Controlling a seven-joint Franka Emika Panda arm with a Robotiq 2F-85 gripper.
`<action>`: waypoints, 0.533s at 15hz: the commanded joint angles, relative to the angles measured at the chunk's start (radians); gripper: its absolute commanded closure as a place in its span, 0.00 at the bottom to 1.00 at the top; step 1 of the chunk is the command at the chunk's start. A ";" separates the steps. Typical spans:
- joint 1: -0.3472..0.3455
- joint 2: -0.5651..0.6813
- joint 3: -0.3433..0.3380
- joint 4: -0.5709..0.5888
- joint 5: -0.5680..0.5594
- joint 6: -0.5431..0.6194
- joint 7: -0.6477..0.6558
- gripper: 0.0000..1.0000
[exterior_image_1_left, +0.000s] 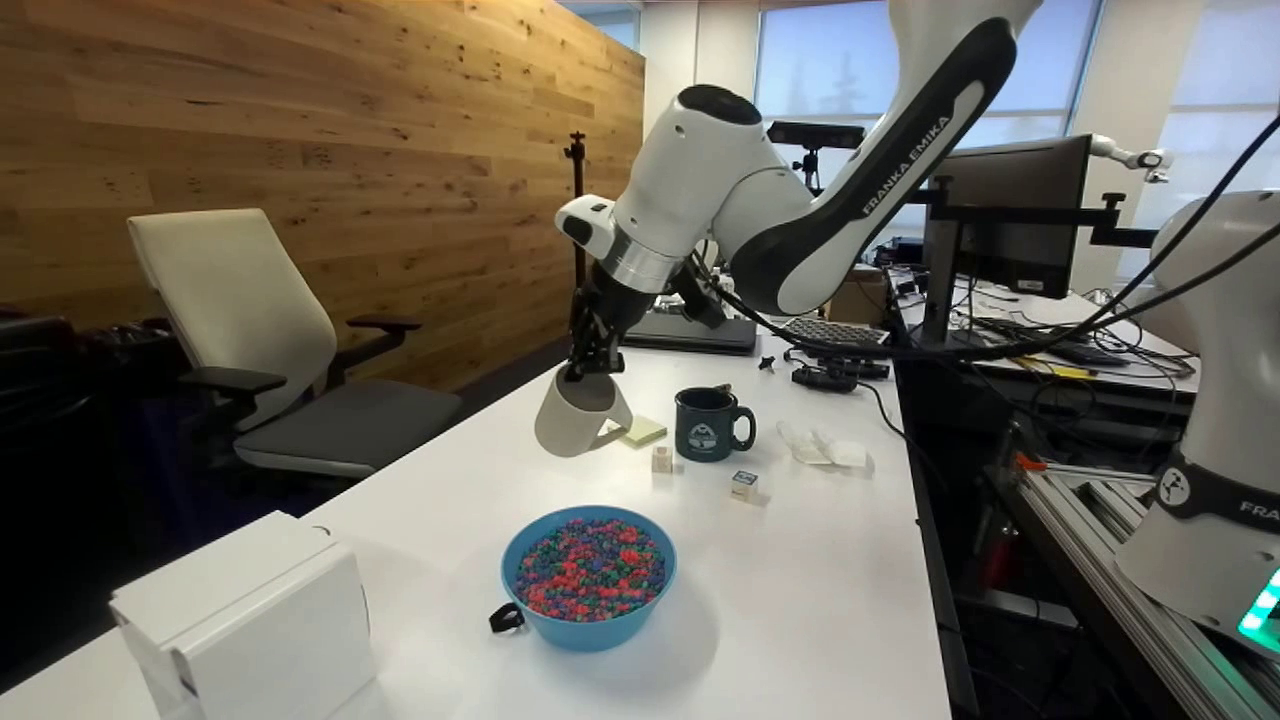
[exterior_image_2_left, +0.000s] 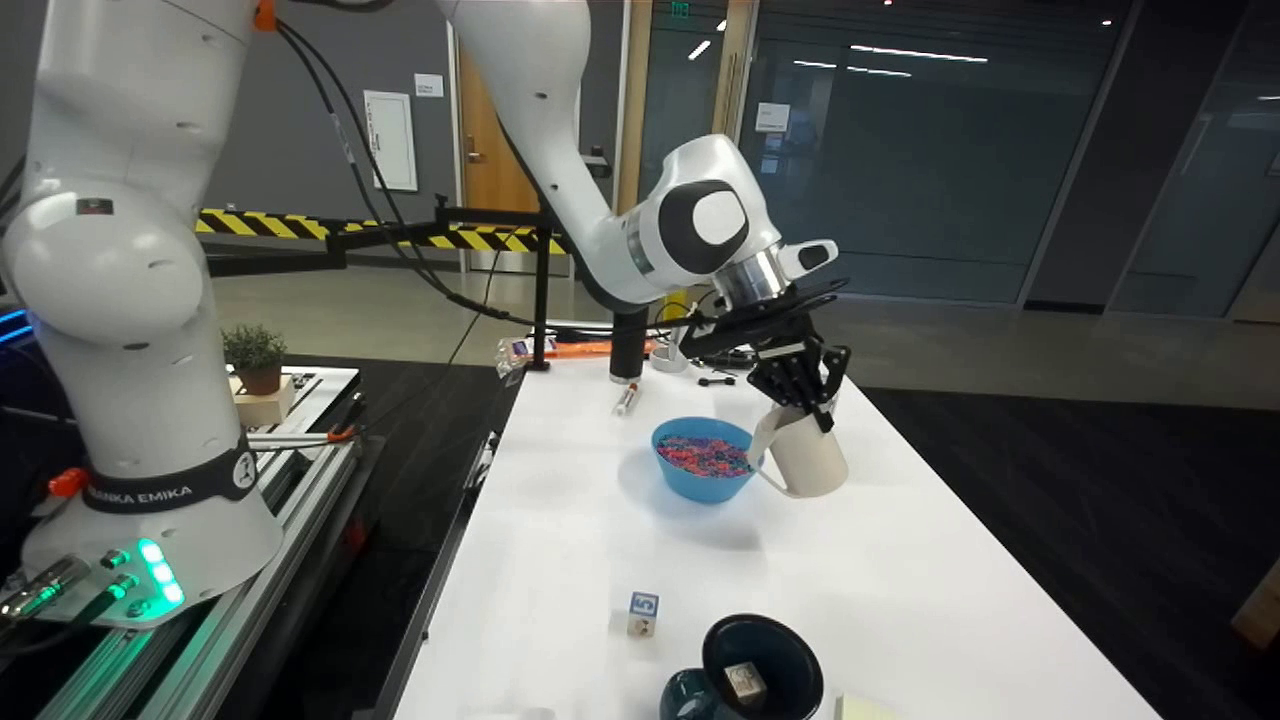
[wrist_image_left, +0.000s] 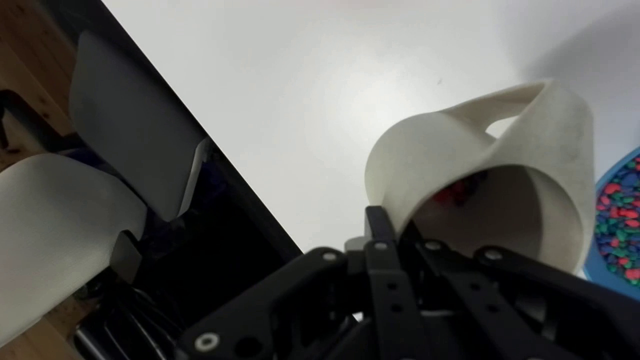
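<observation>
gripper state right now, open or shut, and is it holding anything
Gripper: closed on the pale mug, pinching its wall at the rim and holding it tilted.

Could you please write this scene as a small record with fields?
held thing: pale cup, tilted above the table
fingers: closed on the cup's rim
inside cup: some red and dark bits
near the cup: blue bowl, filled with small colourful bits
also on table: dark mug, white box, toy blocks
beside table: office chair
</observation>
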 joint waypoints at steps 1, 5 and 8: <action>0.013 0.003 -0.004 0.000 0.000 -0.007 0.011 0.95; 0.024 0.008 -0.013 -0.001 0.000 -0.010 0.022 0.95; 0.024 0.008 -0.016 -0.001 0.000 -0.010 0.022 0.95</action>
